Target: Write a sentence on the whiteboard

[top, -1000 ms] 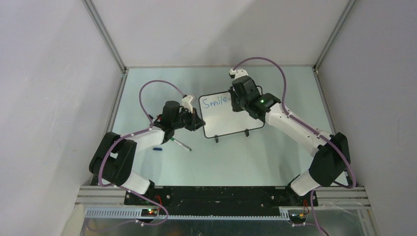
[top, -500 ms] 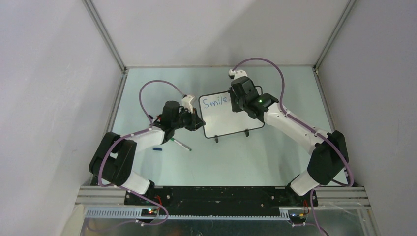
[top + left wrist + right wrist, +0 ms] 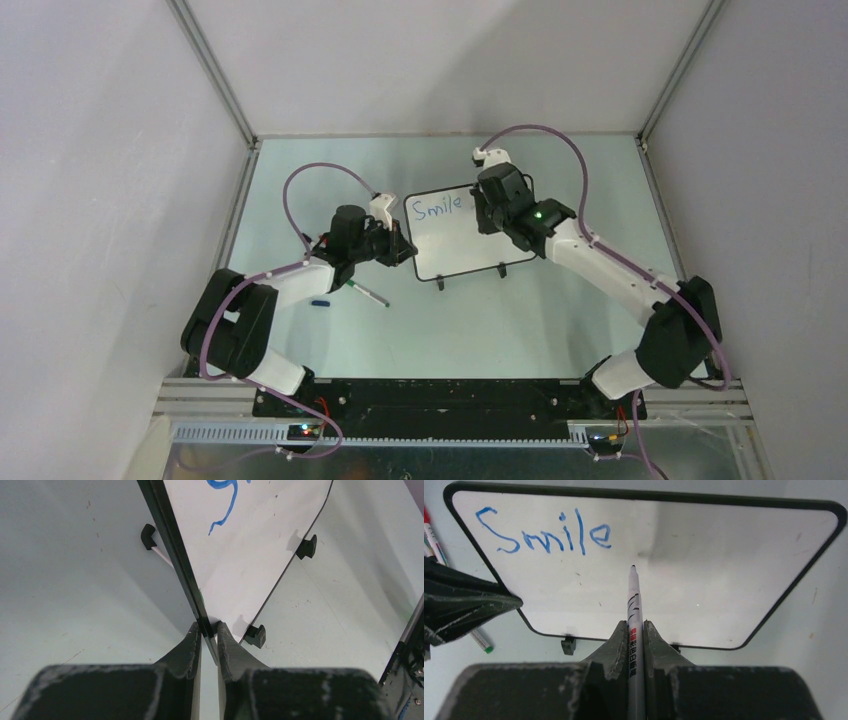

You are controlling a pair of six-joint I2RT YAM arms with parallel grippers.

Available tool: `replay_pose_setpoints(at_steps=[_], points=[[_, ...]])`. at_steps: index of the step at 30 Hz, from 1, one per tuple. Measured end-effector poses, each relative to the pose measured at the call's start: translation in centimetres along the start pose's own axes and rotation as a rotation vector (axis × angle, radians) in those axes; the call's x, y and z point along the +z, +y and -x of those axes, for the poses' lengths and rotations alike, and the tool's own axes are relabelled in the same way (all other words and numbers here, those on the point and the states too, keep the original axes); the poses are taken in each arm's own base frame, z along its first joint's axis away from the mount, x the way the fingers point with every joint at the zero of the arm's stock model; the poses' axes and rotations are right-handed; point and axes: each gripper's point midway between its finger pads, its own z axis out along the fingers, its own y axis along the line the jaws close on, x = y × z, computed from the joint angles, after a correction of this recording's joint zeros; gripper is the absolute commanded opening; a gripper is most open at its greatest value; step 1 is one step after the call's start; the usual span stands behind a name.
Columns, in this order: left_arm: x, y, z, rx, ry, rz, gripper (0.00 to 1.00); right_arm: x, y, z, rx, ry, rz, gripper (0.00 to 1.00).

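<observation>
The whiteboard [image 3: 462,250] stands tilted on small black feet mid-table. On it the sentence [image 3: 544,532] reads "Smile" in blue at the top left. My left gripper [image 3: 206,628] is shut on the board's black left edge, also seen from above as the left gripper [image 3: 403,251]. My right gripper [image 3: 636,626] is shut on a white marker [image 3: 634,605]. Its dark tip points at the board just right of and below "Smile"; whether it touches I cannot tell. From above, the right gripper [image 3: 487,220] hangs over the board's upper right part.
A loose marker [image 3: 370,294] with a green end and a small blue cap [image 3: 320,301] lie on the table left of the board. Grey enclosure walls stand on three sides. The board's feet [image 3: 306,546] rest on the table.
The right arm has shifted slightly to the right. The left arm and the board have not moved.
</observation>
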Motion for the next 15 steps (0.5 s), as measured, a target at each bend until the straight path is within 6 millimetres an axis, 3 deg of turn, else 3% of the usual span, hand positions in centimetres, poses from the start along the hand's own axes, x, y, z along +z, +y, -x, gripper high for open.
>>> replay_pose_setpoints(at_steps=[7, 15], points=[[0.0, 0.0, 0.0, 0.0, 0.001, 0.0, 0.03, -3.1, -0.7, -0.1, 0.02, -0.104, 0.025, 0.0], [0.0, 0.0, 0.0, 0.001, 0.0, 0.006, 0.1, -3.8, -1.1, -2.2, 0.02, -0.163, 0.031, 0.0]])
